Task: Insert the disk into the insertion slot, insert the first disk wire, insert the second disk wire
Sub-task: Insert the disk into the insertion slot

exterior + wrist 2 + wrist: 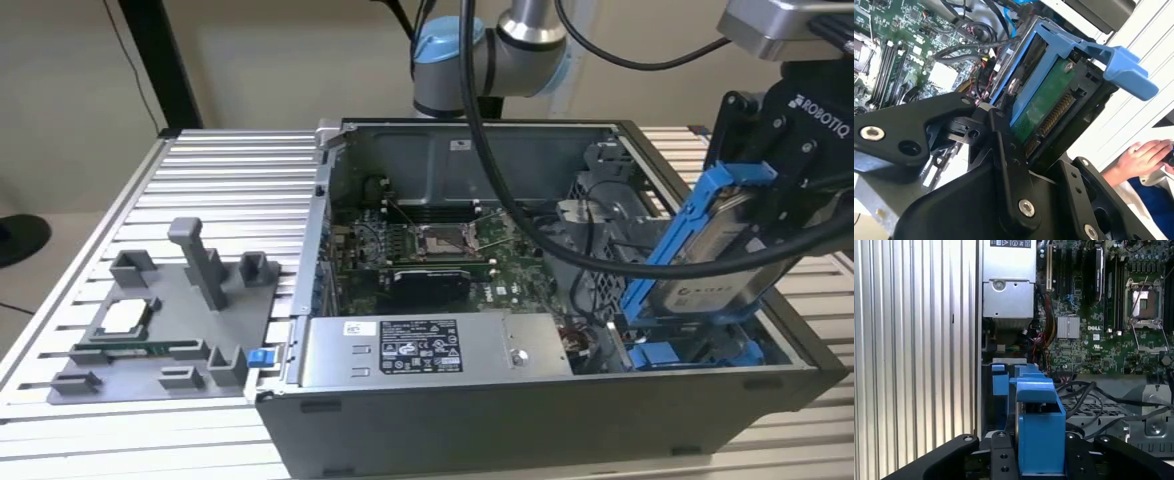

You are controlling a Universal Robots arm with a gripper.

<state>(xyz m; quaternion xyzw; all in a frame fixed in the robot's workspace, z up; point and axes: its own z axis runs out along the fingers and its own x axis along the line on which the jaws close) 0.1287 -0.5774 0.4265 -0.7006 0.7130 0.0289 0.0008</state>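
Nearly upright, the silver-grey hard disk [707,285] in a bright blue plastic frame is gripped by the black hand [763,215], just above the blue-railed metal insertion slot [694,352].

We count one disk [714,280] in a blue frame, one gripper [781,215], one robot arm [494,50], one open computer case [534,420], one grey power box [427,350], one grey tray [134,380] and one big green board [427,250].
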